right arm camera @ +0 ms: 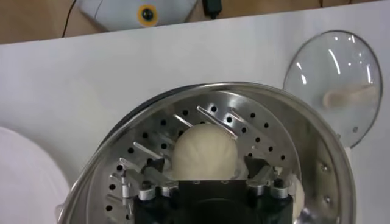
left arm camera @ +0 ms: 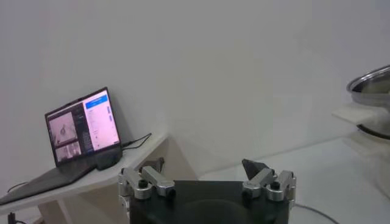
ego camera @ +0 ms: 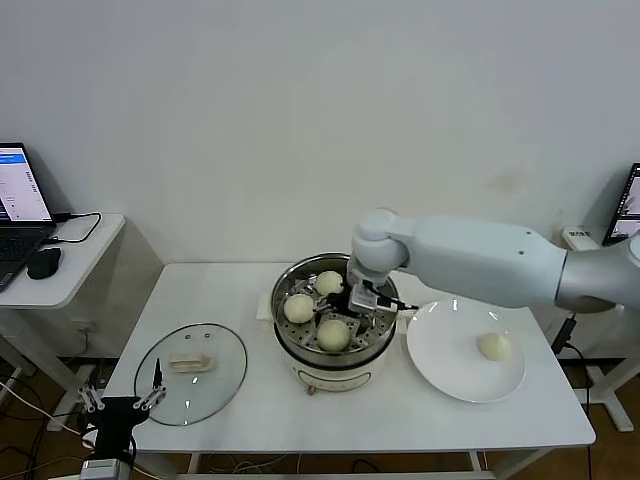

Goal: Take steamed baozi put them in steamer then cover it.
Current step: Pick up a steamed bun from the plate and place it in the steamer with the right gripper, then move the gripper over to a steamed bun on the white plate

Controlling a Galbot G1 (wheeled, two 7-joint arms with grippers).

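The steamer stands mid-table and holds three baozi, at the left, the back and the front. A fourth baozi lies on the white plate. My right gripper is down inside the pot, open. Its fingers hang clear of the front baozi, which rests on the perforated tray. The glass cover lies flat on the table to the left, handle up. My left gripper is parked, open and empty, at the table's front left corner.
The plate sits right of the steamer, close to its base. A side table at the far left carries a laptop and a mouse. The steamer's rim shows at the edge of the left wrist view.
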